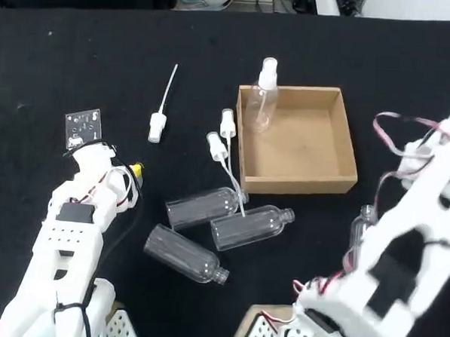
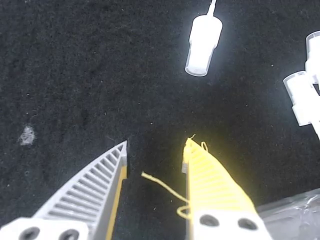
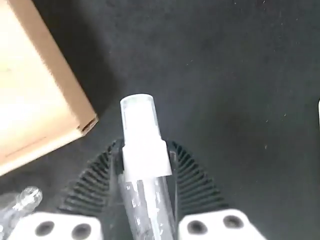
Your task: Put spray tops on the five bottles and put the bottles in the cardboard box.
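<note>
Right arm (image 1: 400,276) blurs across the lower right of the high view, hiding most of its bottle (image 1: 362,221). Left wrist view: two spray tops (image 2: 302,97) clipped by the right edge.

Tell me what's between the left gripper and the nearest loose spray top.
Bare black table; the left wrist view shows that stretch from left gripper to spray top.

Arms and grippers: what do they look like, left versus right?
The left arm and right arm are white with black servos and red-and-white cables. The left gripper has pointed ribbed fingers, one grey, one yellow, with a loose yellow thread. The right gripper has black ribbed fingers on white bases.
</note>
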`<move>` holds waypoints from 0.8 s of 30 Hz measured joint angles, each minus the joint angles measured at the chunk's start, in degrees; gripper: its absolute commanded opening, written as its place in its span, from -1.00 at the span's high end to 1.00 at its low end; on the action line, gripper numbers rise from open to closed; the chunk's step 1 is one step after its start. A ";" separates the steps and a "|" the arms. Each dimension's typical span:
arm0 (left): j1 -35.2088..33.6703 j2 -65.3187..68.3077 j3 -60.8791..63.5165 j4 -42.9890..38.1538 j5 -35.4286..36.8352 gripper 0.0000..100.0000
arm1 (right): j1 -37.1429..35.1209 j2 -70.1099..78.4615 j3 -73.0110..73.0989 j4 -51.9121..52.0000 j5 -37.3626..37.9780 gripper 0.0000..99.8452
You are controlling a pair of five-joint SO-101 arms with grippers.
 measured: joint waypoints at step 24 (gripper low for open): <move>-16.97 0.00 -4.84 9.49 10.64 0.64 | -51.78 -46.86 15.03 17.32 -6.07 0.98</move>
